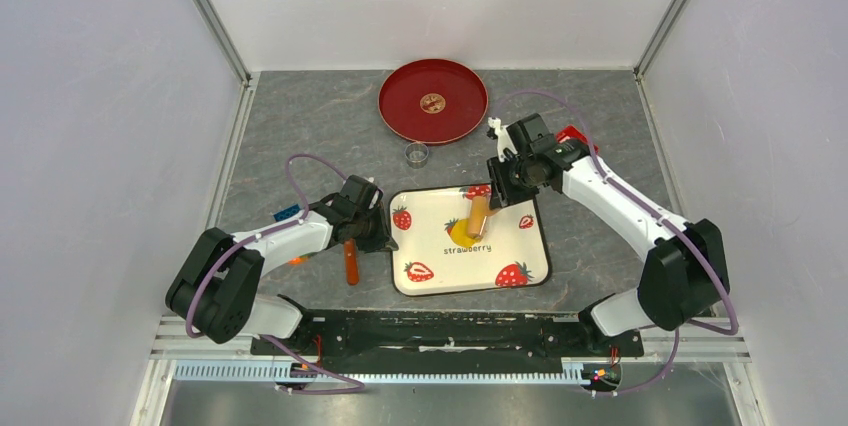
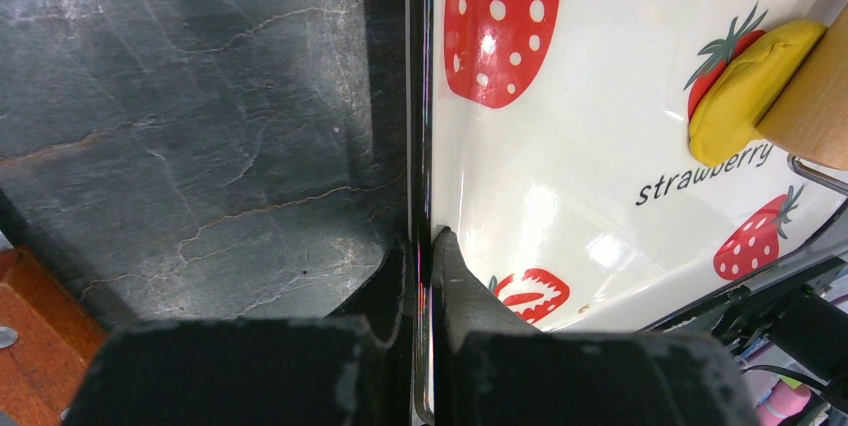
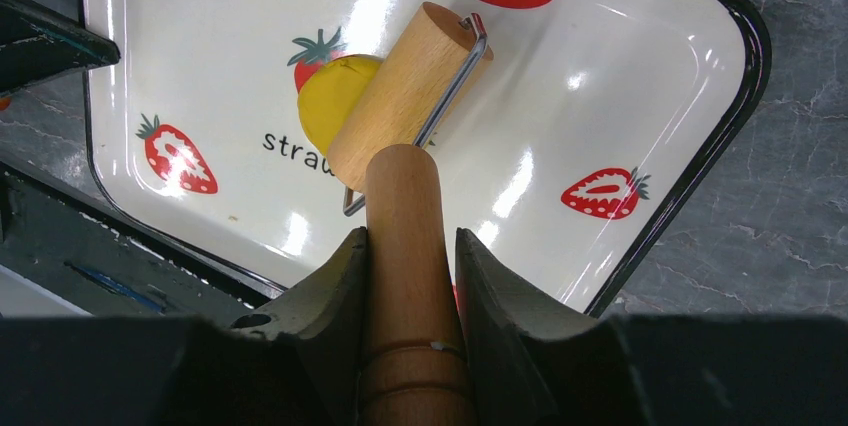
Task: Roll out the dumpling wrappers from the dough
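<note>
A lump of yellow dough lies on the strawberry-print tray, partly under the wooden roller barrel. My right gripper is shut on the roller's wooden handle. The barrel rests on the dough's right side. My left gripper is shut on the tray's left rim, one finger on each side of it. The dough looks thick and only partly flattened. One small, coin-like gold emblem is printed in the middle of the red plate at the back.
A small metal ring stands between the plate and the tray. An orange-brown stick lies left of the tray by my left gripper. A blue item sits by the left arm. White and red items sit by the right gripper.
</note>
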You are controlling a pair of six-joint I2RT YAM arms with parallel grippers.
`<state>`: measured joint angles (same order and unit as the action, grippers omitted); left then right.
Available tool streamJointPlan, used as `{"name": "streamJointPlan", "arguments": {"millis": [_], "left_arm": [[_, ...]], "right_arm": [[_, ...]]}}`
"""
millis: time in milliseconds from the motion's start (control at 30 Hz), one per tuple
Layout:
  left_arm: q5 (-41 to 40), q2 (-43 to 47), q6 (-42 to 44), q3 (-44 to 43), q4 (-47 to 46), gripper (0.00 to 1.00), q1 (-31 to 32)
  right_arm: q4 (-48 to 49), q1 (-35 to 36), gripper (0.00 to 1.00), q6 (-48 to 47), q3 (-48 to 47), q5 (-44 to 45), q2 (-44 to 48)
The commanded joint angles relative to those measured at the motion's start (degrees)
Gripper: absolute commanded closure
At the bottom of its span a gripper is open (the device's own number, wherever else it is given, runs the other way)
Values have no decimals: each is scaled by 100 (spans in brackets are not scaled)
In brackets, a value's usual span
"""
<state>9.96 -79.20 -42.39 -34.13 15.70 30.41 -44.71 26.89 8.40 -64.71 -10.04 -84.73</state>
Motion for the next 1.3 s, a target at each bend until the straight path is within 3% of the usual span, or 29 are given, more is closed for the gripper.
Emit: {"name": "streamJointPlan", "arguments": {"millis": [0, 1267], "left_arm": [[-785, -179, 47, 148, 486, 98, 12], [-800, -196, 38, 156, 469, 98, 15]], "right_arm": [[-1352, -162, 100, -515, 692, 1869, -382], [-1206, -468, 100, -316, 1482, 1520, 471]]}}
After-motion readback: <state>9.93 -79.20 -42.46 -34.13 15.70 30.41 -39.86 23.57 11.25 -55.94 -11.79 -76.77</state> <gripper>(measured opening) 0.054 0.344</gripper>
